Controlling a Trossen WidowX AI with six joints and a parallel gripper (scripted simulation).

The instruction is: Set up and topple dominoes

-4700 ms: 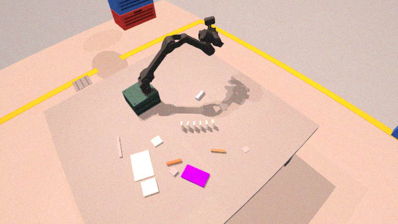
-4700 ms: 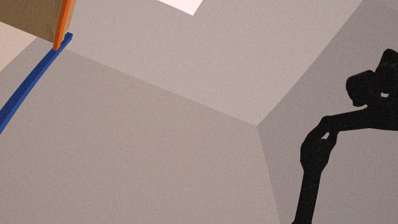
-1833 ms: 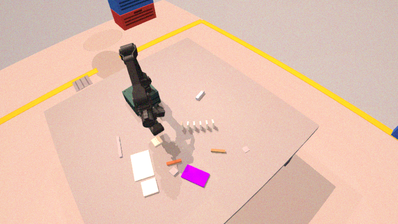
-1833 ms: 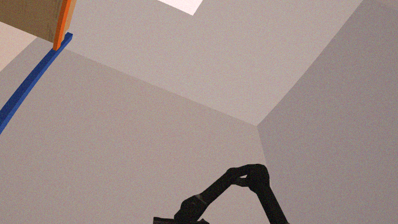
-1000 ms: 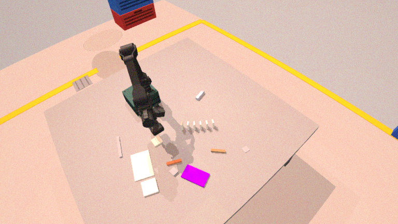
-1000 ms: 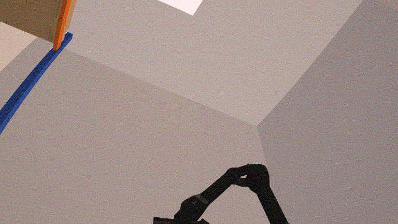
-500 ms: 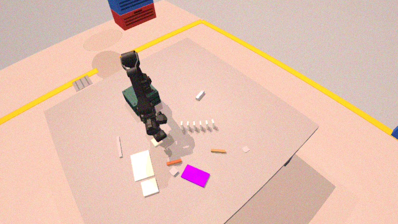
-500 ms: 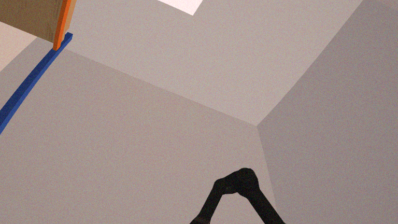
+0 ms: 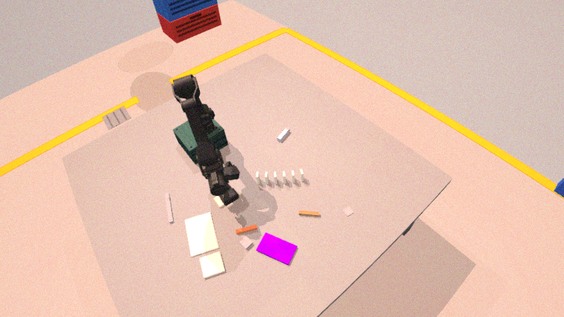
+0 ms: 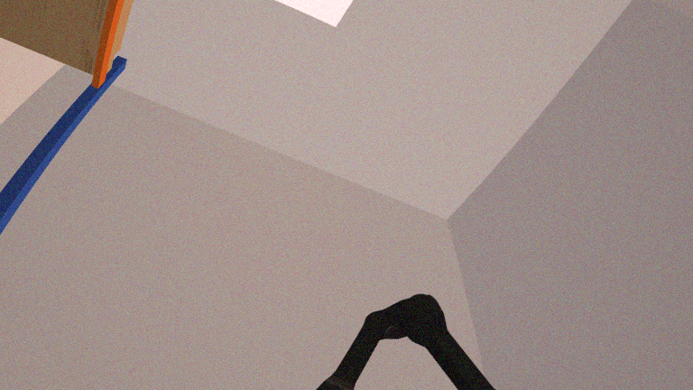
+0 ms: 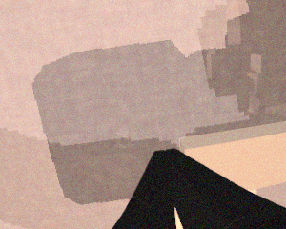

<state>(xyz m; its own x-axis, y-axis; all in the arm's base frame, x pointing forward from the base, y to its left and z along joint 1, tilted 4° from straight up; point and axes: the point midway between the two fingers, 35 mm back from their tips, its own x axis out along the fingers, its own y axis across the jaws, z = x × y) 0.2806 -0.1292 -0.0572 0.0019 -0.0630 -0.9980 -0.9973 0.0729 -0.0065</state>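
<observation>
Several thin white dominoes (image 9: 284,177) stand upright in an evenly spaced row near the middle of the table. My gripper (image 9: 229,199) (image 11: 165,159) is shut with nothing between its fingers, left of the row and apart from it. It is above a small cream block (image 9: 219,201), which it partly hides in the top view. No domino of the row shows in the wrist view. A white block (image 9: 283,135) lies behind the row; I cannot tell whether it is a domino. The exterior view shows only part of the arm, not the row.
Two cream slabs (image 9: 201,234) (image 9: 212,265) lie front left, near a thin pale bar (image 9: 169,208). A red-orange bar (image 9: 246,229), a magenta slab (image 9: 277,249), an orange bar (image 9: 308,213) and small pale tiles (image 9: 246,242) (image 9: 348,210) lie in front of the row. A green box (image 9: 185,140) is beneath the arm.
</observation>
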